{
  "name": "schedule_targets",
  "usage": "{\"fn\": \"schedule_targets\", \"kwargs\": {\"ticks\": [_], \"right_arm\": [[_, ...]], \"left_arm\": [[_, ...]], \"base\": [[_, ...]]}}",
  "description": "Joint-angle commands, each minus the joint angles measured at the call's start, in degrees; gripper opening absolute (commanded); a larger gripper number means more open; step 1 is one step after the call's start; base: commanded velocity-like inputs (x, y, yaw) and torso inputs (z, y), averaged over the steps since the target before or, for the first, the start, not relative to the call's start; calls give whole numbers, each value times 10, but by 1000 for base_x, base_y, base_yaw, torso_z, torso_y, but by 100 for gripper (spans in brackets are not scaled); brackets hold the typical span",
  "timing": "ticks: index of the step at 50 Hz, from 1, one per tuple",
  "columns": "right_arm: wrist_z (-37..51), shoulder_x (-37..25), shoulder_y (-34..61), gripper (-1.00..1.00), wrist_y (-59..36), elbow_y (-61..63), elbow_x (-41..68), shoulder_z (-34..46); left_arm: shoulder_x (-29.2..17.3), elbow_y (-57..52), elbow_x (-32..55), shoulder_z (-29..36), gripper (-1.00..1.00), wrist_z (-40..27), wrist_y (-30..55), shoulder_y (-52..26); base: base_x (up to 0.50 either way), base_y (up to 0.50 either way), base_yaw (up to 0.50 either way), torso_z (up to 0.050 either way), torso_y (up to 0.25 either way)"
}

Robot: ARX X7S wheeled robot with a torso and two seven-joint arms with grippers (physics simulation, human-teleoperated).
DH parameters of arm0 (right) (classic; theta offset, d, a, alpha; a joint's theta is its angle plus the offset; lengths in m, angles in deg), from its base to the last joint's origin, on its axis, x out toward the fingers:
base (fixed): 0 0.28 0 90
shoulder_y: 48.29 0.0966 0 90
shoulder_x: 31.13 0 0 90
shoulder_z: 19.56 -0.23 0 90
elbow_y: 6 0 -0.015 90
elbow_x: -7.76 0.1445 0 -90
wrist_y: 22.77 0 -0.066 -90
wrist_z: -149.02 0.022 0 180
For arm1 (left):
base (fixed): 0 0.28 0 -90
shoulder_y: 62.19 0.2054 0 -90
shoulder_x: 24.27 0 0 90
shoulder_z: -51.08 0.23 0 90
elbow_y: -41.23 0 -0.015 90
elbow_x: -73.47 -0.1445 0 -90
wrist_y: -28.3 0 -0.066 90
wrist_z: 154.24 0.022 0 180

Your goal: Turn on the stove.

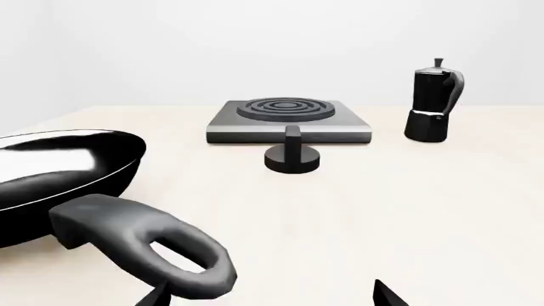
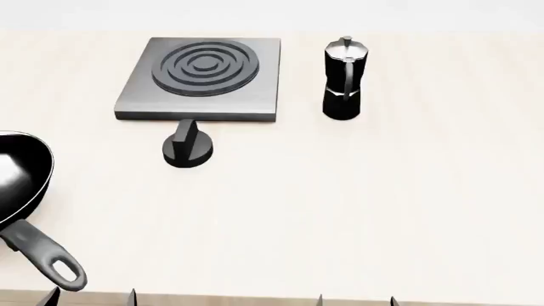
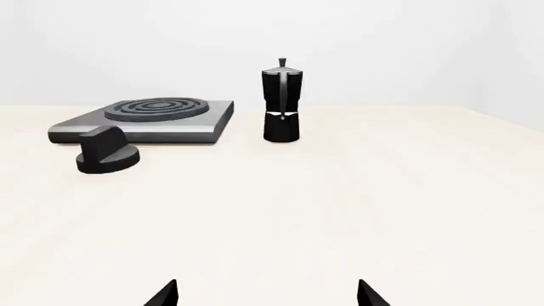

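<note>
On a pale beige surface (image 2: 383, 210), moving left to right in the head view, we first find a black frying pan (image 2: 17, 185) at the left edge, its looped handle (image 2: 47, 258) pointing toward us. Next comes the stove (image 2: 202, 80), a flat square plate of brushed grey metal with a dark burner (image 2: 205, 66) of raised concentric rings. Just beside the stove's near edge, apart from the plate, sits its small black round knob (image 2: 187, 148) with an upright fin across the top. To the right of the stove stands a black moka pot (image 2: 345, 78), upright and near it but not touching.

Our two hands sit at the near edge of the surface, well apart from the knob. Only the dark fingertips show. The left hand (image 2: 92, 296) looks released, tips spread with nothing between them; the right hand (image 2: 355, 299) likewise is spread and empty. From the left wrist view the pan's handle lies close in front of the left hand.

We judge the knob to be rigid, light and probably smooth. The raised fin is the place to pinch, fingers on its two flat faces, then twist. The heavy-looking plate should stay put. The left hand seems nearer, though the pan's handle could obstruct it.
</note>
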Motion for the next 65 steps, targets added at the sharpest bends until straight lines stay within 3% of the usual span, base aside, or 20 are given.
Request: {"fn": "schedule_targets", "kwargs": {"ticks": [1,17,29,44,65], "right_arm": [[18,-9,-1,100,-7,1,-3,14],[46,-38,-16,100,-55,59,8,45],[63,-51,-14,100,-155,194,6,56],[80,-67,16,100,-230,298,8,58],[91,-84,76,100,-364,399,27,46]], "left_arm": [[-9,-4,9,10,100,-11,1,3],[-34,-27,13,39,100,-51,19,5],[-51,-149,11,55,100,-63,104,20],[-64,-246,25,65,100,-70,200,-28],[-72,-305,33,87,100,-79,267,-98]], "base": [[0,0,0,0,0],[0,0,0,0,0],[0,0,0,0,0],[0,0,0,0,0],[0,0,0,0,0]]}}
